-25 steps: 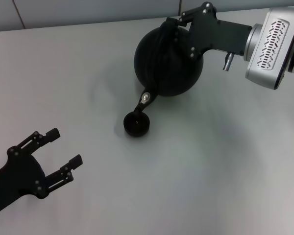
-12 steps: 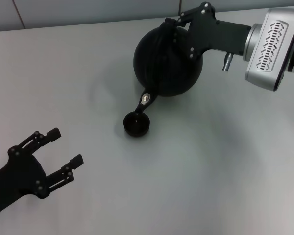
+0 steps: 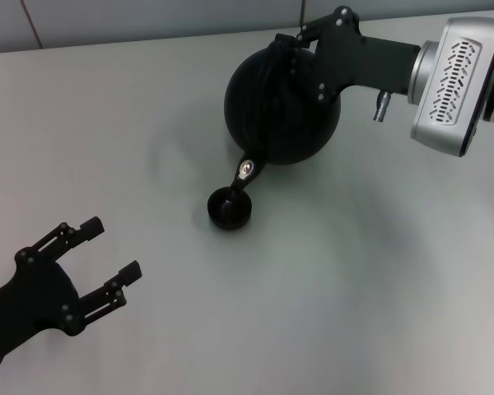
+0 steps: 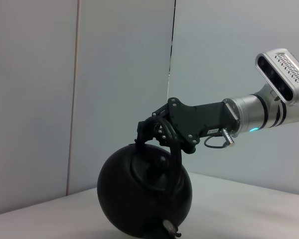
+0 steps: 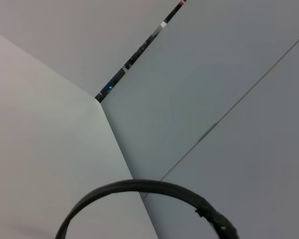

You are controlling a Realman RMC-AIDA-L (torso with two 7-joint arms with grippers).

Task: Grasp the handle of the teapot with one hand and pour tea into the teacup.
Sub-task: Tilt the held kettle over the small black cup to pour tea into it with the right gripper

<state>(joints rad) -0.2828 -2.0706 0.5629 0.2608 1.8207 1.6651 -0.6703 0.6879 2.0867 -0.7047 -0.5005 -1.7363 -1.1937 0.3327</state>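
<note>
While the right arm does the pouring, the left hand (image 3: 107, 255) sits idle near the desk's (image 3: 354, 288) near-left corner, fingers spread wide and gripping nothing, well apart from the work, so it stays clear of the pour path and probably isn't needed for a one-handed job. Moving right, the teacup (image 3: 230, 209) stands upright on the desk toward the middle, a bit nearer the far edge than the near one, directly below the spout. It's placed so the stream has a short drop into it. Above and just right of it hangs the teapot (image 3: 281, 105), lifted off the desk and tipped over so its spout (image 3: 244, 171) points down at the cup; the spout tip looks very near or just touching the cup rim, can't tell which. No liquid visible. The tilt reads as mid-pour or just reaching pour angle. Farther right, toward the far-right part of the desk, the right hand (image 3: 300, 51) is closed on the handle (image 4: 162, 149) at the pot's top. Gripping the handle lets wrist roll set the tilt. The left wrist view confirms the fingers clamped round the arch; the right wrist view shows only a curve of the handle. Risk: overshooting such a small cup.
</note>
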